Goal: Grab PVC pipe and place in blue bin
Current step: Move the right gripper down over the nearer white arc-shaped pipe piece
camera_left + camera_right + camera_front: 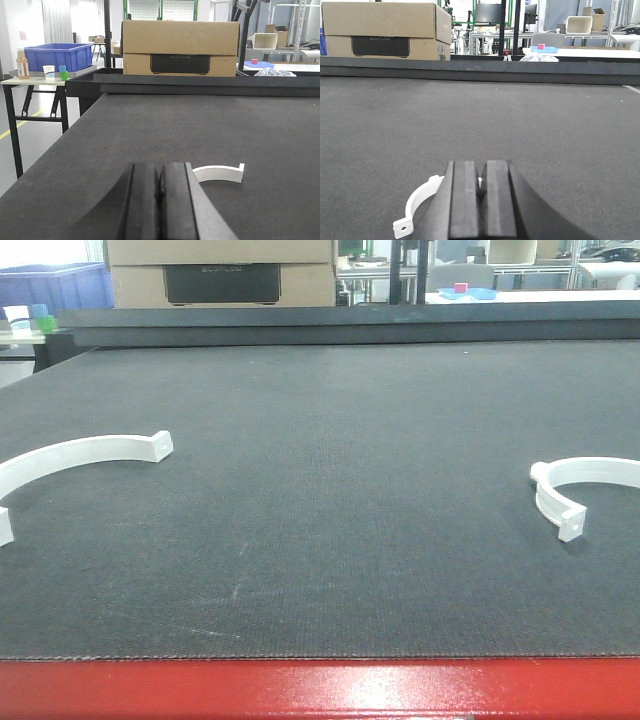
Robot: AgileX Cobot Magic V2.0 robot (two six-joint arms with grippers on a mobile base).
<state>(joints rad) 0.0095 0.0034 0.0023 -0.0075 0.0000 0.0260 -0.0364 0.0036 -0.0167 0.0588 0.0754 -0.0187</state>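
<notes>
Reach step, by the look of it: the left gripper point(160, 200) and right gripper point(482, 200) are both clenched and empty. A white PVC pipe piece point(220, 174) lies just ahead-right of the left one, and the blue bin point(57, 56) sits far ahead-left. Next, the jaws must open and descend.

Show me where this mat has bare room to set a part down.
The whole middle of the mat is bare. That patch runs between the left PVC piece and the right PVC piece, and from the red front edge back to the raised rear ledge. Only the far left and far right margins are occupied.
</notes>
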